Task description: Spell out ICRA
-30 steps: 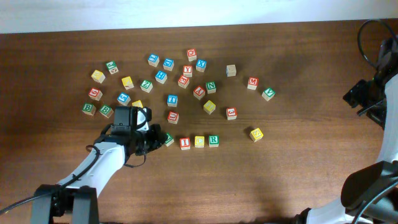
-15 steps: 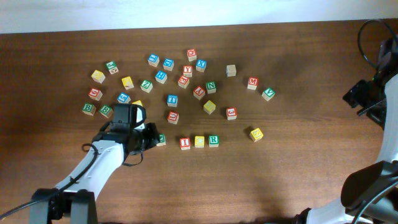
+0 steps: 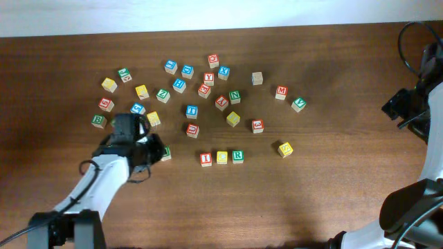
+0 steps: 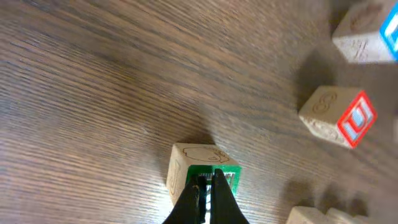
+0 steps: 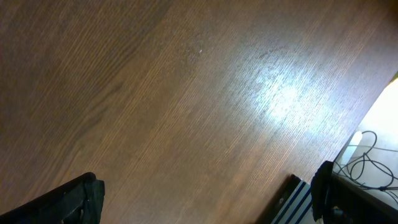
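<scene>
Overhead, the I cube [image 3: 205, 159], C cube [image 3: 221, 158] and R cube [image 3: 237, 155] were seen rowed on the bench [image 3: 311, 200], what seemed the red A cube [image 3: 221, 102] lying in the scatter behind. Left jaws were closed, tips pressed on a stray green cube [image 4: 189, 167]; right jaws were spread, empty. A was judged due next, beside R.

- A dark wooden table [image 3: 332, 187] carries small lettered cubes.
- Just left of the yellow C cube [image 3: 221, 157] lies the red I cube [image 3: 205, 159]; just right, the green R cube [image 3: 237, 155].
- The other cubes [image 3: 192, 111] lie scattered beyond the yellow C cube.
</scene>
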Controlling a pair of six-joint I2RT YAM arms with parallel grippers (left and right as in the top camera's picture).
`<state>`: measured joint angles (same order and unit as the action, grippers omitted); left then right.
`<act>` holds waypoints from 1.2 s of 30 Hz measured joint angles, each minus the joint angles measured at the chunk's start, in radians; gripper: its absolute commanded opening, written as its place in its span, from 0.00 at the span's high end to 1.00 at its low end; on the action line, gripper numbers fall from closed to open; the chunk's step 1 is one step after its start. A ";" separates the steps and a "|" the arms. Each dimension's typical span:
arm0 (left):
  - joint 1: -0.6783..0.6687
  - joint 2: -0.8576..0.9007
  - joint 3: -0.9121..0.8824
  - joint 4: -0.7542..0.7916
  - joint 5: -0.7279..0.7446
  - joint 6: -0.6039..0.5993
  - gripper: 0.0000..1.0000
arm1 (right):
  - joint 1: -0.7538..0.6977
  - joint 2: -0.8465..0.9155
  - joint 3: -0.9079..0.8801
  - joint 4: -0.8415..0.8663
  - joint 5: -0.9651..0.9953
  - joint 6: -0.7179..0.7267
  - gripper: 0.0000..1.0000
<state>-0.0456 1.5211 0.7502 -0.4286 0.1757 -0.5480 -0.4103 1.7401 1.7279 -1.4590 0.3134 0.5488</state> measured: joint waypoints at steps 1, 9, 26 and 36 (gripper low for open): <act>0.063 0.017 0.006 0.000 0.071 -0.003 1.00 | 0.000 0.000 0.000 0.000 0.000 0.000 0.02; 0.220 0.091 -0.045 -0.020 0.245 0.057 1.00 | 0.000 0.000 0.000 0.000 0.000 0.001 0.02; 0.133 -0.138 -0.058 0.017 0.245 0.187 1.00 | 0.000 0.000 0.000 0.000 0.000 0.001 0.02; 0.132 -0.017 -0.058 0.097 0.259 0.190 1.00 | 0.000 0.000 0.000 0.000 0.000 0.000 0.02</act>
<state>0.0868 1.5040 0.6918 -0.3317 0.4347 -0.3584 -0.4103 1.7397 1.7279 -1.4590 0.3134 0.5491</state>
